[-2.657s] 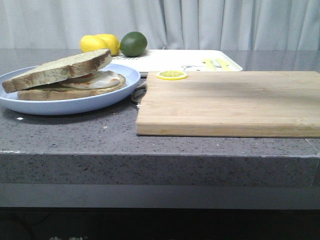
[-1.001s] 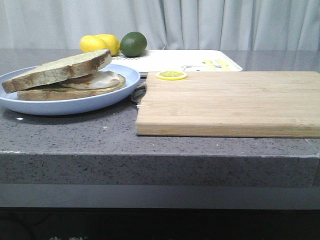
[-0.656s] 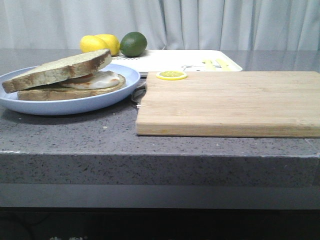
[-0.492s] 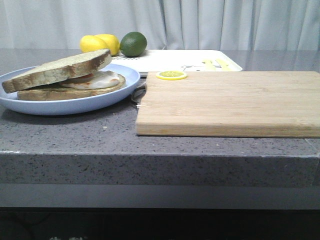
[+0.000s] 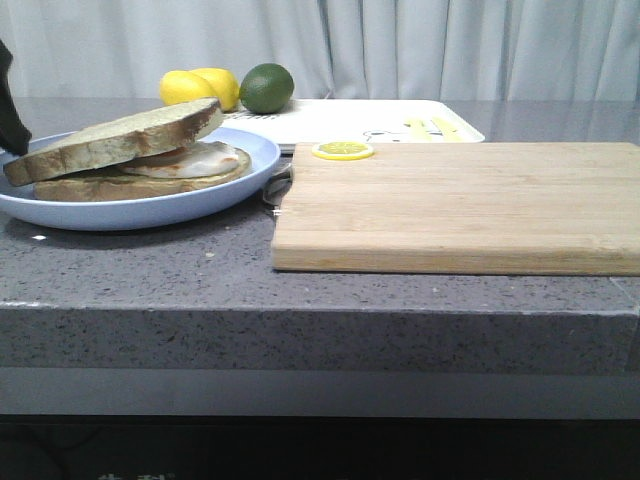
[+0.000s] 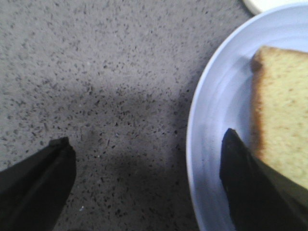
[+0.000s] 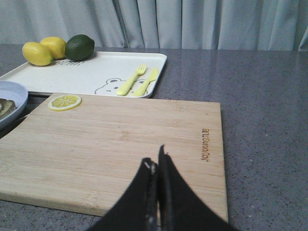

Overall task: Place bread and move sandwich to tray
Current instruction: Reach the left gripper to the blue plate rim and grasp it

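The sandwich [image 5: 140, 165] lies on a pale blue plate [image 5: 150, 210] at the left. The bread [image 5: 120, 137] rests tilted on top of the fried egg [image 5: 205, 158] and the lower slice. The white tray [image 5: 330, 120] sits behind, at the back middle. My left gripper [image 6: 146, 139] is open and empty. It straddles the plate's rim [image 6: 202, 125], one finger over the plate beside the bread [image 6: 284, 120] and the other over the counter. One of its fingers [image 5: 10, 105] shows at the far left edge. My right gripper [image 7: 155, 159] is shut and empty above the cutting board [image 7: 120, 144].
The light wooden cutting board [image 5: 460, 200] fills the right side, with a lemon slice [image 5: 343, 150] at its far left corner. Two lemons [image 5: 200, 87] and a lime [image 5: 267, 87] sit at the tray's back left. A yellow fork and knife [image 7: 137, 81] lie on the tray.
A dark finger of my left gripper has come into the front view at the far left, by the plate. The sandwich, plate, board and tray have not moved.
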`<action>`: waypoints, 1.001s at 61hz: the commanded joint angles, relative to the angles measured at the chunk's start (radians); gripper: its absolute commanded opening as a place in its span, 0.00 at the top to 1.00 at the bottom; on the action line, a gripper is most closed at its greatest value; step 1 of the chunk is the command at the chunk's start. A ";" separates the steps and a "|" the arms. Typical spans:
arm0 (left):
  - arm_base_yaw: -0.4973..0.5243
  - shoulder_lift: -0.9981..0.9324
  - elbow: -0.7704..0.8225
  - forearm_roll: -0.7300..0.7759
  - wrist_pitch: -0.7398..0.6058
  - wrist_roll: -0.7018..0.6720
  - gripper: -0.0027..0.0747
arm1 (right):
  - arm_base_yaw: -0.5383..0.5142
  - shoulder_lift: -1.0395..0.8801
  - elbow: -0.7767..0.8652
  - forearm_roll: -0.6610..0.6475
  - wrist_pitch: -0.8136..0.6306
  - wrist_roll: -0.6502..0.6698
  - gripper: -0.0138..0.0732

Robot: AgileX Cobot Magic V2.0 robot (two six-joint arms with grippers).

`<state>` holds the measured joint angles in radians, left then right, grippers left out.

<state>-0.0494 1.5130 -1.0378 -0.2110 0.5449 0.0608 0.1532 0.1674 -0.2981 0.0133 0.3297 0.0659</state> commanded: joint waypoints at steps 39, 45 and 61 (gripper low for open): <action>-0.053 0.040 -0.035 -0.037 -0.057 -0.005 0.43 | 0.000 0.010 -0.027 -0.013 -0.077 -0.001 0.91; -0.053 0.040 -0.035 -0.037 -0.057 -0.005 0.64 | 0.000 0.010 -0.027 -0.013 -0.076 -0.001 0.91; -0.053 0.040 -0.035 -0.037 -0.054 -0.005 0.99 | 0.000 0.010 -0.027 -0.013 -0.075 -0.001 0.91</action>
<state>-0.0995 1.5796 -1.0502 -0.2681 0.5119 0.0506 0.1532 0.1674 -0.2981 0.0133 0.3297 0.0673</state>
